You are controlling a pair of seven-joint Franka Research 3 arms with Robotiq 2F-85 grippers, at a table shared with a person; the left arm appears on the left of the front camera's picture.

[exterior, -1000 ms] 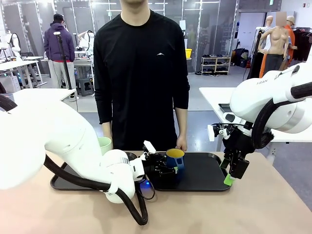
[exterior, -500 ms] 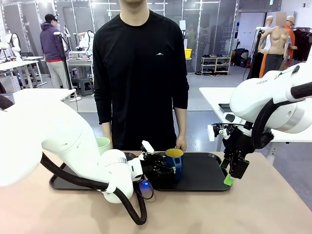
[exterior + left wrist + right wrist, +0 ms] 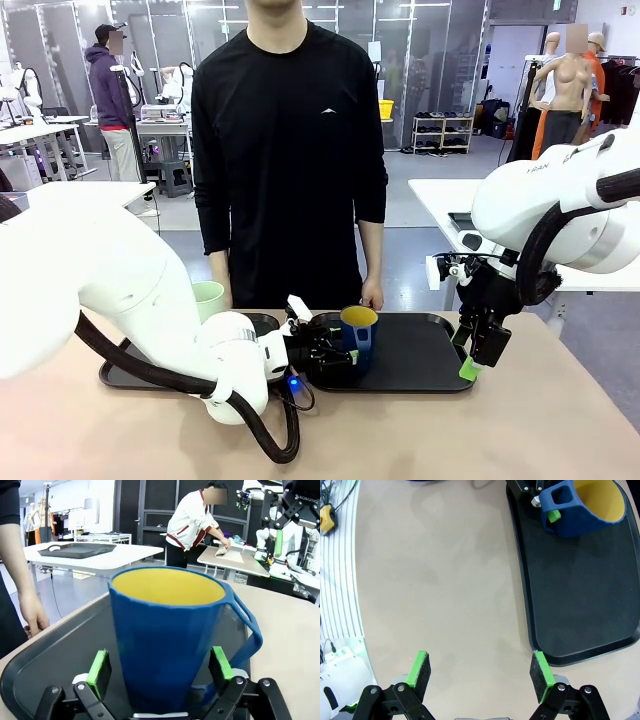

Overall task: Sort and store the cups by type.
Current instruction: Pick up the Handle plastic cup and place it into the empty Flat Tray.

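Open left gripper (image 3: 160, 672) straddles the blue mug (image 3: 167, 635)
Nothing gripped yet; closing low on the base could tip it on the tray (image 3: 50, 655).

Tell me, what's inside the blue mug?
The blue mug looks empty: its yellow inside shows in the left wrist view, with nothing sticking out. Its bottom is hidden by the rim. It stands on a black tray, between the open left gripper fingers.

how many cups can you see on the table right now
2. The blue mug stands on the right-hand black tray, between the left gripper fingers. The mint tumbler stands behind the left arm, partly hidden.
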